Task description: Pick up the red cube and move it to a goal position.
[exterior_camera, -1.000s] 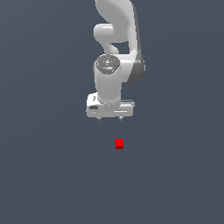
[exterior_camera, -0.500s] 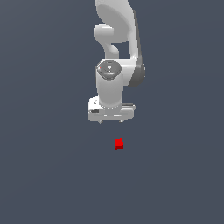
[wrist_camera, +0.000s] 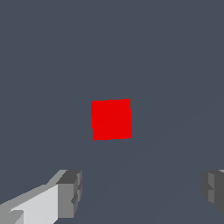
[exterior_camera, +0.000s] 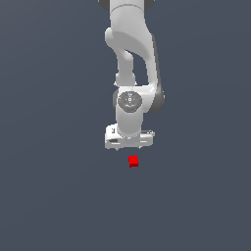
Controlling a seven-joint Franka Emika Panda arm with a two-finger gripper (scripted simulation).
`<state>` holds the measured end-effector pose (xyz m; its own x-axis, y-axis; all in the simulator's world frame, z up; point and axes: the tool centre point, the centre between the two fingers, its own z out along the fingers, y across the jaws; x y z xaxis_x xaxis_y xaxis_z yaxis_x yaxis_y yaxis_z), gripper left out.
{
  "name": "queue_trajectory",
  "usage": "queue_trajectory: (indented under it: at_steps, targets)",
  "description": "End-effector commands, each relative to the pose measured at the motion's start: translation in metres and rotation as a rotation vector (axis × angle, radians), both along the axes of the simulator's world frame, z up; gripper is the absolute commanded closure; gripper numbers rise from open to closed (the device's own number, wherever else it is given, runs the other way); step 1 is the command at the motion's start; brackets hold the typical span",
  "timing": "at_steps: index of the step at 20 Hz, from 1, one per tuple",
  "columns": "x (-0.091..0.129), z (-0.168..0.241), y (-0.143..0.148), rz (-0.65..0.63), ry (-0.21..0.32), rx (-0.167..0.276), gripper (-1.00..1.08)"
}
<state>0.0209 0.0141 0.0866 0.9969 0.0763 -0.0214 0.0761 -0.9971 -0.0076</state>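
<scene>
Claw (exterior_camera: 130, 147) open above red cube (exterior_camera: 133, 161), fingers (wrist_camera: 70, 192) wide apart.

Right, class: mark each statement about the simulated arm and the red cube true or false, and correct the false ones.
1. The jaws of the gripper stand apart. True.
2. The red cube is clamped between the jaws. False: it lies free on the grey floor, with nothing touching it.
3. In the wrist view, the whole top face of the cube shows. True.
4. Two cubes lie on the floor. False: only one does.
5. In the exterior view, the gripper hides the cube. False: the cube shows just below the gripper.
</scene>
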Motion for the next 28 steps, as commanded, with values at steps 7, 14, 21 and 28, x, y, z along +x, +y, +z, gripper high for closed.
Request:
queue_trajectory:
  at_steps: [7, 14, 21, 28]
  targets:
    - [0.025, -0.05, 0.017, 0.043, -0.016, -0.004, -0.92]
    - [0.035, -0.066, 0.023, 0.058, -0.022, -0.005, -0.92]
    - [0.036, -0.067, 0.023, 0.059, -0.022, -0.005, 1.08]
    - [0.035, -0.067, 0.023, 0.059, -0.022, -0.005, 1.08]
